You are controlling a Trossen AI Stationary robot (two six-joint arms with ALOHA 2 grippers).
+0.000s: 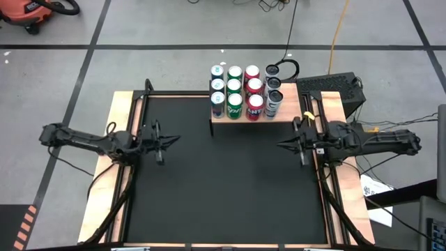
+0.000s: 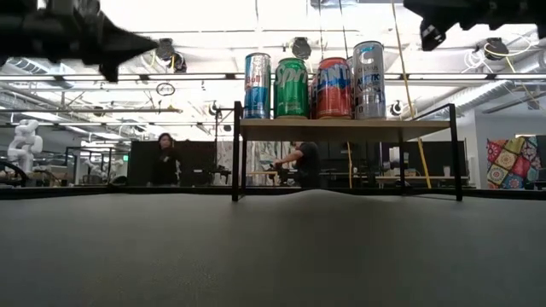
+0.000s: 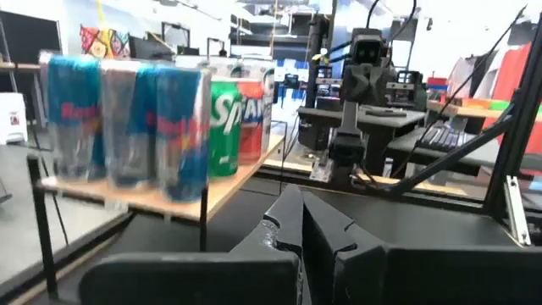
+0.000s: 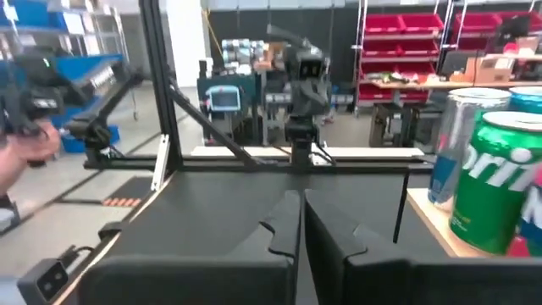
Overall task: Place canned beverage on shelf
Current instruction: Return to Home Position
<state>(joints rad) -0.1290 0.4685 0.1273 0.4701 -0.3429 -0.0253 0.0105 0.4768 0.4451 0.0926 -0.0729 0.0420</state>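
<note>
- Twelve cans stand upright on the shelf (image 2: pixel 341 129), four columns of three: Red Bull cans (image 1: pixel 217 92) at its left end, then Sprite cans (image 1: pixel 234 93), red cans (image 1: pixel 252 93), silver cans (image 1: pixel 272 94).
- Shelf sits at the far edge of the black mat (image 1: pixel 223 188), long axis running left-right.
- Left gripper (image 1: pixel 169 139): over the mat's left side, fingers pressed together, empty, well apart from the shelf.
- Right gripper (image 1: pixel 282 144): fingers together, empty, near the shelf's right end.
- Coiled cable (image 1: pixel 284 69) behind the shelf.
</note>
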